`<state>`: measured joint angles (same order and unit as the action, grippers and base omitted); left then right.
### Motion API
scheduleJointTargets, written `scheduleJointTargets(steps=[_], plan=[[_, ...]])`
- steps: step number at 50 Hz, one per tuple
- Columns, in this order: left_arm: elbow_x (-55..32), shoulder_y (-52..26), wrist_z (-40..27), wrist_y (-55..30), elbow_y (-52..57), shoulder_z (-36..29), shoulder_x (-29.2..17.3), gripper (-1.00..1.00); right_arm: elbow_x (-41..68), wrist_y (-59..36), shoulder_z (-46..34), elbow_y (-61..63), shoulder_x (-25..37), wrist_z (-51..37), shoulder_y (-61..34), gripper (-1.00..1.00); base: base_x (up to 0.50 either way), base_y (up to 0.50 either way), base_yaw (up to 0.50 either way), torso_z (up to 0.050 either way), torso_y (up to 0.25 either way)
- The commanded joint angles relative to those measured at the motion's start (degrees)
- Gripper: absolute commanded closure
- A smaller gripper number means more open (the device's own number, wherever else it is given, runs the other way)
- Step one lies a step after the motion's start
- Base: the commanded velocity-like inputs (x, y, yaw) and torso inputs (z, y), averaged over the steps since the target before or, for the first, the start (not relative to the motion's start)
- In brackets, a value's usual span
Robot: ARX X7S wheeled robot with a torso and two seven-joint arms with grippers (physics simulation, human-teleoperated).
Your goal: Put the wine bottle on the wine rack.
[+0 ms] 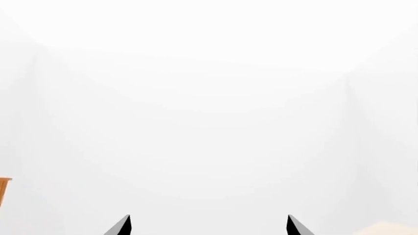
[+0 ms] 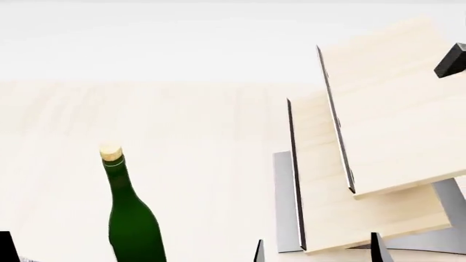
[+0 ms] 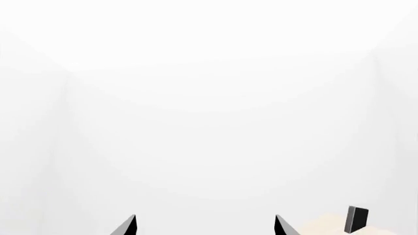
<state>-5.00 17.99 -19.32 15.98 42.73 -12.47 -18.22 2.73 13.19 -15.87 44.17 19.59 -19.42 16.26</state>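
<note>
The wine bottle (image 2: 133,224), dark green with a tan cork, stands upright on the pale wood table (image 2: 196,142) at the lower left of the head view. The wine rack (image 2: 378,125), slanted light-wood boards on a grey base, stands to its right. My right gripper (image 2: 317,252) is open and empty, its two dark tips low in front of the rack. Only one dark fingertip (image 2: 6,246) of the left gripper shows, left of the bottle. In the wrist views the left gripper (image 1: 209,226) and the right gripper (image 3: 205,226) are open, facing a white wall.
A small black block (image 2: 451,60) sits on the rack's top board; it also shows in the right wrist view (image 3: 357,219). A sliver of brown wood (image 1: 3,192) shows at the edge of the left wrist view. A white wall stands behind the table.
</note>
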Motion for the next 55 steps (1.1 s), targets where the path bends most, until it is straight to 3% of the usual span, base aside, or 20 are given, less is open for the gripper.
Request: scheduleJointTargets(steps=[1, 55], plan=[[-0.01, -0.01, -0.32, 0.08, -0.03, -0.18, -0.21, -1.00, -0.06, 0.09, -0.26, 0.00, 0.23, -0.23, 0.04, -1.00, 0.00, -0.13, 0.00, 0.000, 0.000], [0.18, -0.17, -1.59, 0.28, -0.12, -1.10, -1.26, -1.00, -1.82, 0.13, -2.20, -0.91, 1.16, -0.71, -0.45, -1.00, 0.00, -0.11, 0.00, 0.000, 0.000]])
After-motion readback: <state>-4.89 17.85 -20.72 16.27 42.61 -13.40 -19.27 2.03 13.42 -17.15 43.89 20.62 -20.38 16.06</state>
